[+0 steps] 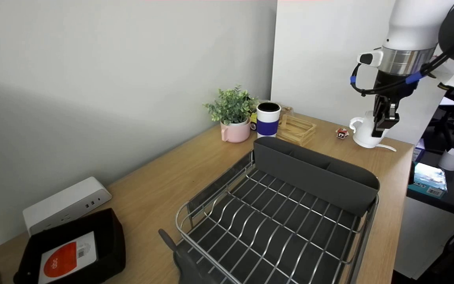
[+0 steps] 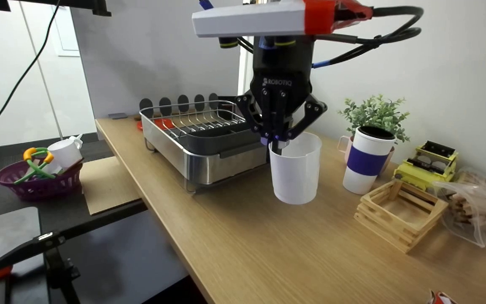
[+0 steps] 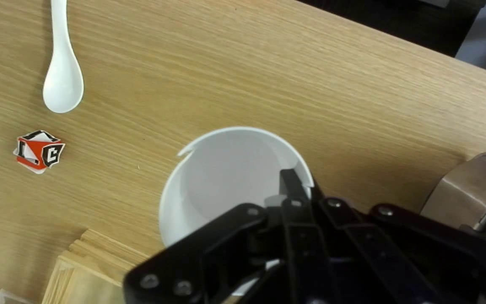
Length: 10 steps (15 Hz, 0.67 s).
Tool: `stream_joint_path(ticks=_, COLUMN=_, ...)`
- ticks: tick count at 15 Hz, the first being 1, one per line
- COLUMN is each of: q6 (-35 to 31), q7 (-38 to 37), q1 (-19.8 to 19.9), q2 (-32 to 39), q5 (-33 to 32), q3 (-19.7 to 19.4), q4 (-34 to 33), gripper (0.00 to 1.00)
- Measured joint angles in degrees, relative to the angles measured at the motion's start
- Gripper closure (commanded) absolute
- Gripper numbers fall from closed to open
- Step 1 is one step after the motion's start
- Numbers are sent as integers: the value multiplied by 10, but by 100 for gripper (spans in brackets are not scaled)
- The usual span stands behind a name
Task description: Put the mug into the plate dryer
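The small white mug (image 2: 295,177) hangs upright above the table, outside the rack. Its handle shows in an exterior view, on the side of the mug (image 1: 363,134) away from my fingers. My gripper (image 2: 277,147) is shut on the mug's rim wall. In the wrist view one finger of the gripper (image 3: 304,185) is inside the mug (image 3: 234,169) and the other is outside, largely hidden. The dark grey plate dryer (image 1: 313,177) has wire bars and a grey divided holder at the end facing the mug. Its steel side (image 2: 209,169) shows behind the mug; a corner (image 3: 458,194) shows in the wrist view.
A blue-banded travel cup (image 2: 365,160), a potted plant (image 2: 373,112) and a wooden crate (image 2: 401,215) stand along the wall side. A white spoon (image 3: 62,80) and a red paper shape (image 3: 39,151) lie on the table. A black box (image 1: 112,244) sits beside the rack.
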State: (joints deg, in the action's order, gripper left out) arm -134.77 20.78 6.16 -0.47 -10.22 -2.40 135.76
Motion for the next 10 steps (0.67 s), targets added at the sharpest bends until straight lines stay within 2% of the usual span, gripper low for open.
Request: stream_joint_path(ticks=10, q6=1, q7=-16, q1=-19, q2=-10, q5=-5, q3=1, q4=1, gripper=99)
